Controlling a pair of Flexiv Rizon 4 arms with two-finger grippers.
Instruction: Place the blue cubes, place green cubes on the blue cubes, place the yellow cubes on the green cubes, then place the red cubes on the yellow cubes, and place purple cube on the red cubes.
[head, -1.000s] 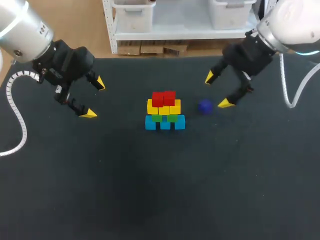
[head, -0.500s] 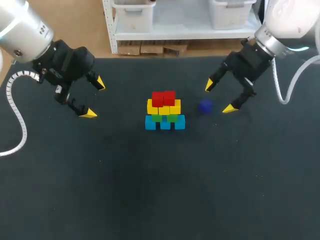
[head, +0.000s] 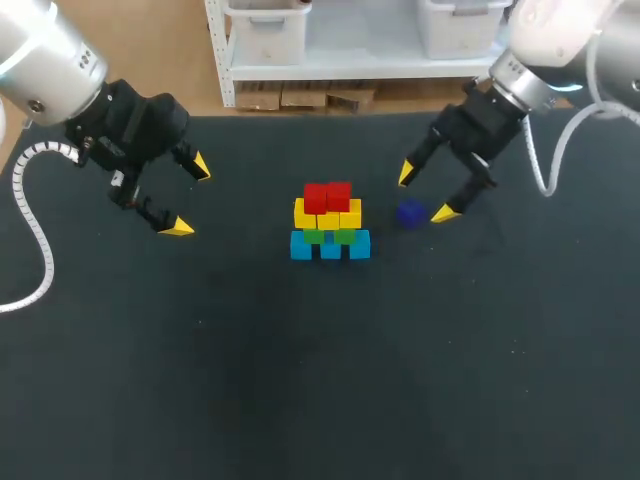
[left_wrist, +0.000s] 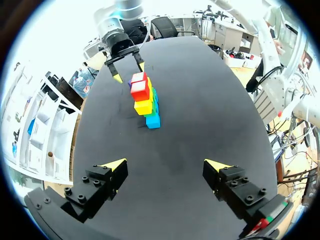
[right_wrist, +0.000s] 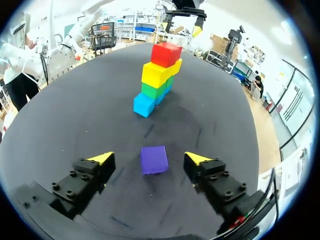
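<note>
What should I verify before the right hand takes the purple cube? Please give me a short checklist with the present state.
1. The right hand is open: ok, its fingers stand wide apart.
2. The purple cube lies between its fingers: not yet, it is ahead of and below the fingertips.
3. The purple cube is apart from the stack: ok.
4. The top of the red cubes is bare: ok.
5. The left hand is away from the stack: ok, open and off to the side.
6. The right hand is low enough to close on the purple cube: not yet.
</note>
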